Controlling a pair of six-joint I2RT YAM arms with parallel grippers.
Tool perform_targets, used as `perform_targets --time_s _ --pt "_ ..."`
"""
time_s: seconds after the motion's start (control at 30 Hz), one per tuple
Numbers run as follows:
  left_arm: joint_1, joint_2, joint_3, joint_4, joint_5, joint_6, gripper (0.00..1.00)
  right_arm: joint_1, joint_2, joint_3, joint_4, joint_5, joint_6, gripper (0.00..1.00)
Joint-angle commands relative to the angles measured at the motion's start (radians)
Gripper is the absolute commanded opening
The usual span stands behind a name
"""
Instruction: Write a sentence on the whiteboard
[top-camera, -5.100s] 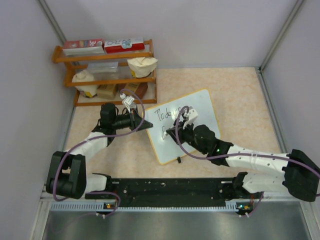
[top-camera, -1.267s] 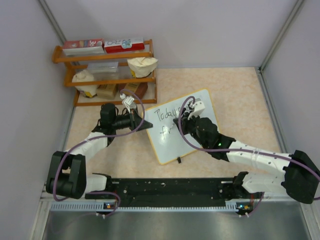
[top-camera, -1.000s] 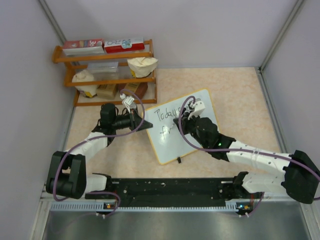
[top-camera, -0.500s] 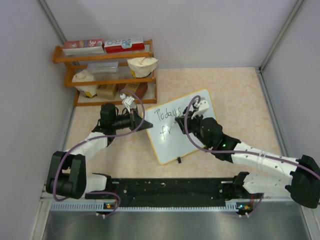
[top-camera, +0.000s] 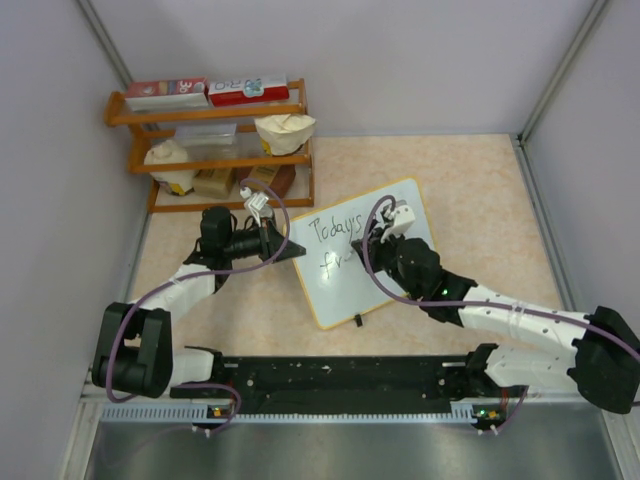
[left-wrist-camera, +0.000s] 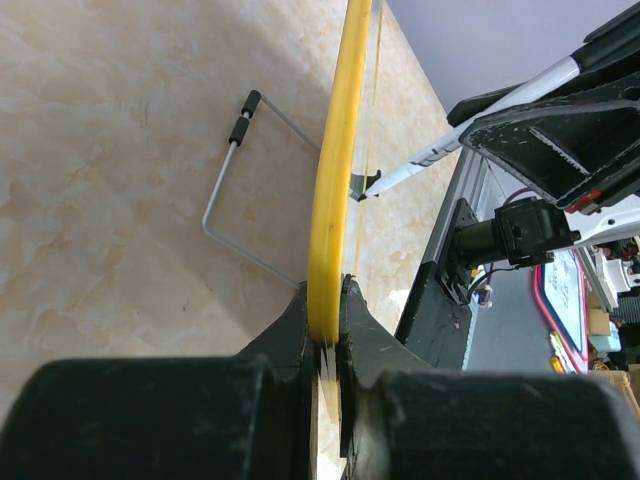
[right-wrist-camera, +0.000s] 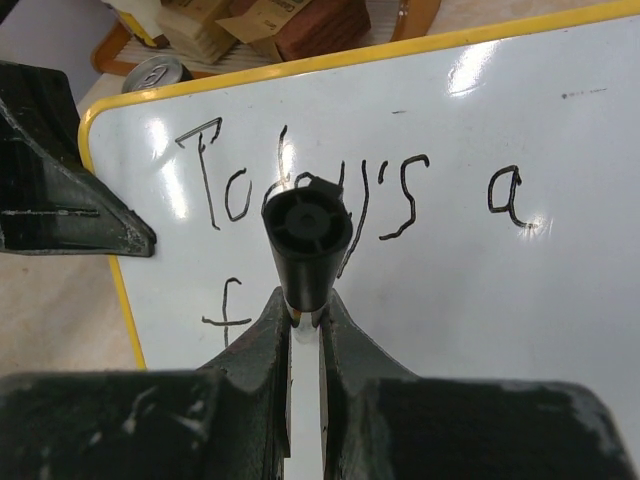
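The whiteboard (top-camera: 345, 295) sits mid-table, left gripper (top-camera: 283, 250) on its left edge (right gripper (right-wrist-camera: 305, 305), with marker (right-wrist-camera: 305, 240), over it). Behind stands a shelf (top-camera: 205, 119).

On my overhead feed, a wooden shelf rack (top-camera: 200, 114) stands at the far left of the speckled beige tabletop (top-camera: 480, 200). A red-and-white box (top-camera: 167, 92) and a second red box (top-camera: 247, 91) lie side by side on its top tier. A cream bag (top-camera: 284, 131) sits on the tier below, and my right wrist feed catches a silver can top (right-wrist-camera: 158, 72) beside some cardboard boxes (right-wrist-camera: 250, 15).
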Motion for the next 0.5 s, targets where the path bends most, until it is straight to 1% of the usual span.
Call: perform_targets --time_s 0.0,0.3,0.47 --pt "-0.01 0.006 -0.027 -0.05 -0.074 0.16 0.0 -0.012 0.019 0.0 0.049 -0.013 0.012 0.0" --pt "-0.009 0.006 -0.025 -0.05 -0.075 0.162 0.0 -0.012 0.032 -0.001 0.041 -0.002 0.012 0.0" --pt "-0.01 0.009 -0.024 -0.051 -0.074 0.162 0.0 -0.032 0.033 -0.003 0.021 0.017 0.014 0.0"
